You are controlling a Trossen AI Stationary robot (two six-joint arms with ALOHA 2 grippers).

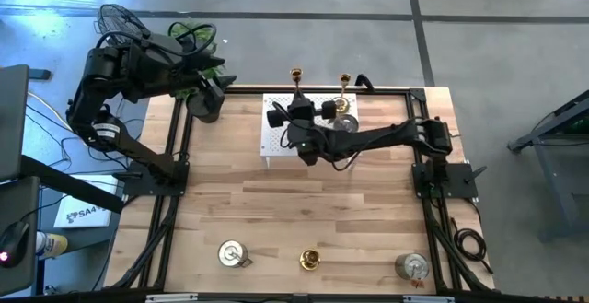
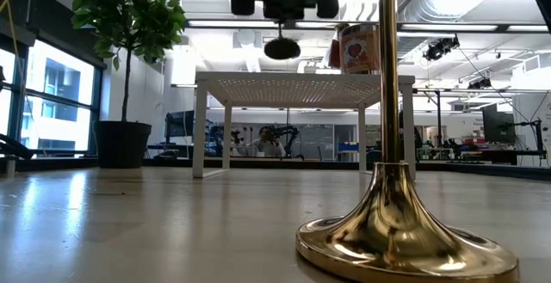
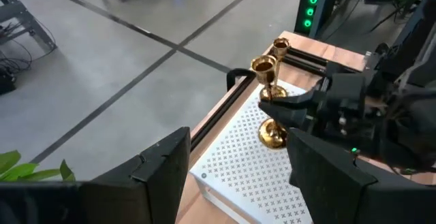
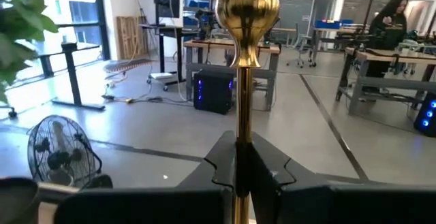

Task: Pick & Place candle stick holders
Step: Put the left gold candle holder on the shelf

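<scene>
Wooden slat tabletop (image 1: 304, 202) w/ black frame, grey concrete floor around it. Far left: left arm parked off the table's back-left corner, left gripper (image 1: 204, 100) by the potted plant (image 1: 198, 45), fingers spread, holding nothing. Front edge, left to right: silver-grey holder (image 1: 232, 254), gold brass stick (image 1: 310, 261), 2nd silver-grey holder (image 1: 411, 266), all standing well apart. Back centre: white perforated stand (image 1: 276, 137). Over it a brass candlestick (image 1: 296, 75) is held upright; right gripper (image 1: 297, 111) reaches in from the right, fingers pinching its slim stem, seen clearly in the right wrist view (image 4: 240, 169). Just right of that, another brass candlestick (image 1: 344, 84) on the stand, w/ a 3rd silver-grey holder (image 1: 346, 124) near it, partly hidden under the right arm. Person (image 4: 394, 13) at a bench in the room beyond.
</scene>
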